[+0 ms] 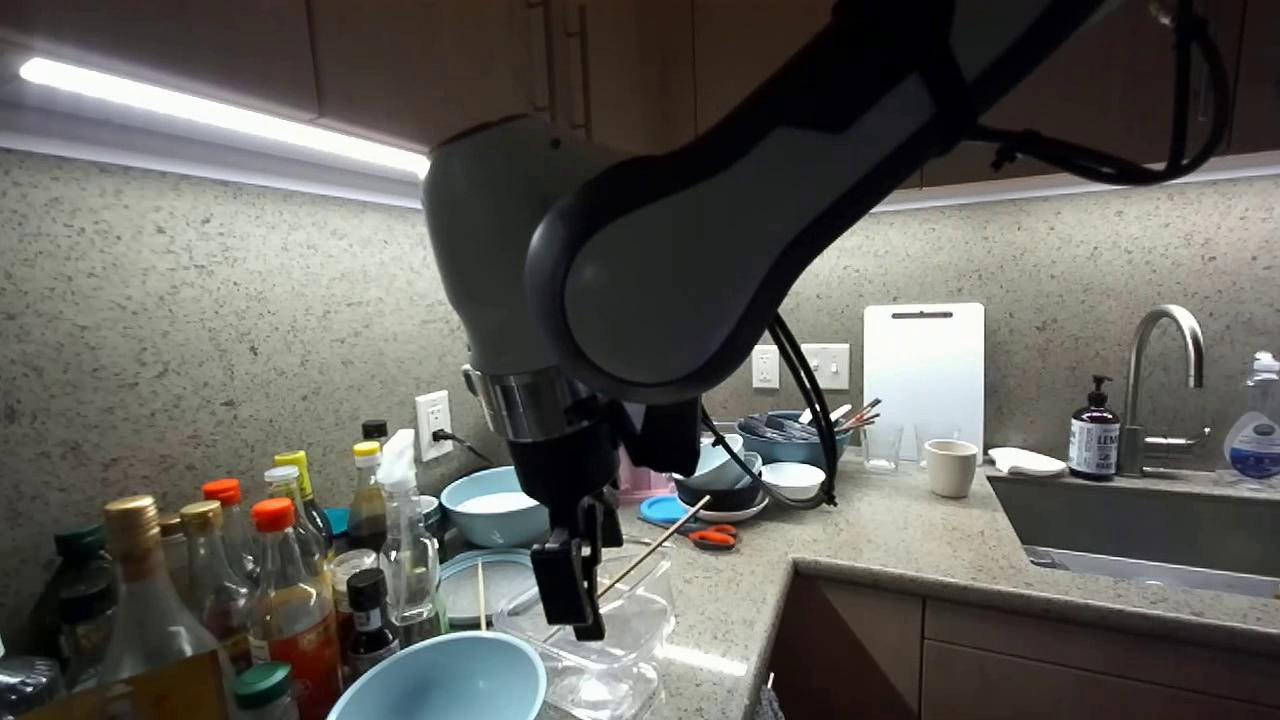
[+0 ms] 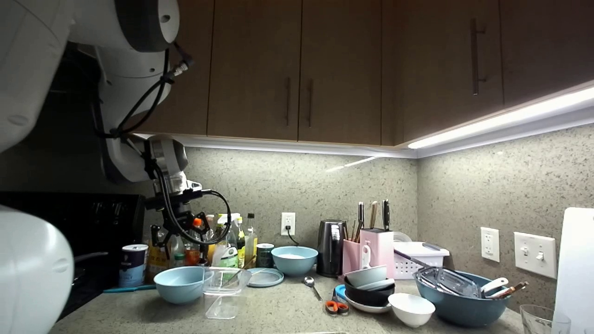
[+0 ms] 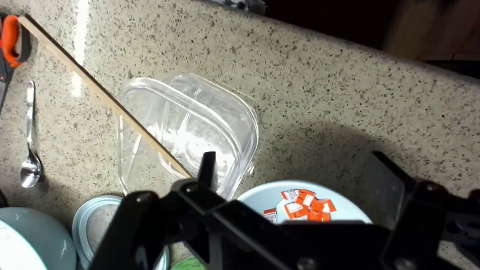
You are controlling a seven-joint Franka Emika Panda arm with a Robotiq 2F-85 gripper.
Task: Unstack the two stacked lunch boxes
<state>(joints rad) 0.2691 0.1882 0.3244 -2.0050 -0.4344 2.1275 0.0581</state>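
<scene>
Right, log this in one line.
Black end effector: open; clear squarish plastic boxes: stacked; tan wooden stick: in upper box; unstacking: not done

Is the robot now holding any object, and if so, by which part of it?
Nothing is held: the end effector is open, its jaws wide apart in the wrist view with no object gripped between them.

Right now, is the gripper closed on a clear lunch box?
No, the wrist view shows the gripper open, its two fingers spread wide apart.
</scene>
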